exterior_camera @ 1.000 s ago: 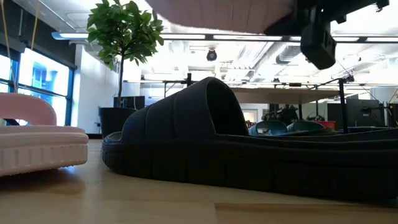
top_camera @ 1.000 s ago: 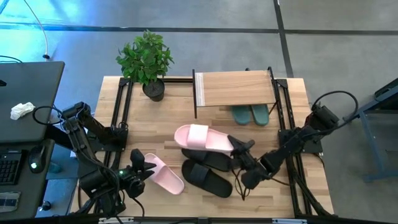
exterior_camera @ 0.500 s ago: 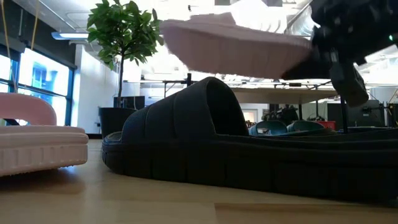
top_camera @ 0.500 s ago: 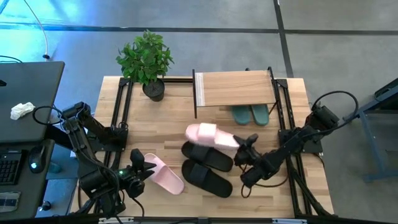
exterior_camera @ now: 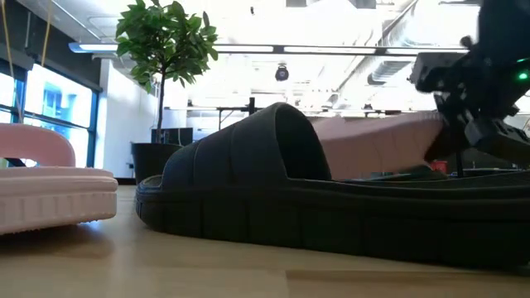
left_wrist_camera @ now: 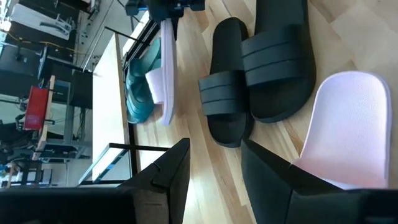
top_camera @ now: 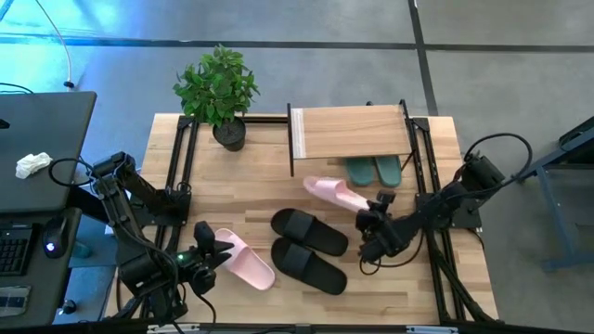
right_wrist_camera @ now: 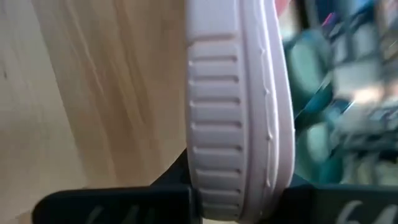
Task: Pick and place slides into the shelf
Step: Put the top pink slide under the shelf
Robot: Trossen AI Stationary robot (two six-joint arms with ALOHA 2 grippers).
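My right gripper (top_camera: 374, 221) is shut on a pale pink slide (top_camera: 334, 193), which is turned on its side just in front of the shelf (top_camera: 351, 132). The shelf is a light board on thin black legs, with two teal slides (top_camera: 374, 171) under it. Two black slides (top_camera: 309, 232) lie flat side by side at mid-table. The other pink slide (top_camera: 247, 261) lies on its sole near the table's near left. My left gripper (top_camera: 210, 250) is open beside it, touching nothing. The low view shows the held slide (exterior_camera: 381, 145) behind a black slide (exterior_camera: 290, 190). My right gripper pinches the pink slide's sole at the end nearest the arm (right_wrist_camera: 239, 174), one finger (right_wrist_camera: 124, 202) on each flat face. The fingers come slanting down from the table's right side. The slide stands on edge and points toward the shelf. The black slide hides whether its lower edge touches the table.
A potted plant (top_camera: 219, 88) stands at the far left corner beside the shelf. Black frame rails (top_camera: 182, 162) run along both table sides. A desk with a laptop sits left of the table. Bare wood (top_camera: 251, 181) lies between the plant and the black slides.
My right gripper has carried the pink slide toward the table's far right, toward the shelf, and lowered it. It has also turned the slide from lying flat onto its edge. The other slides and my left arm have kept still.
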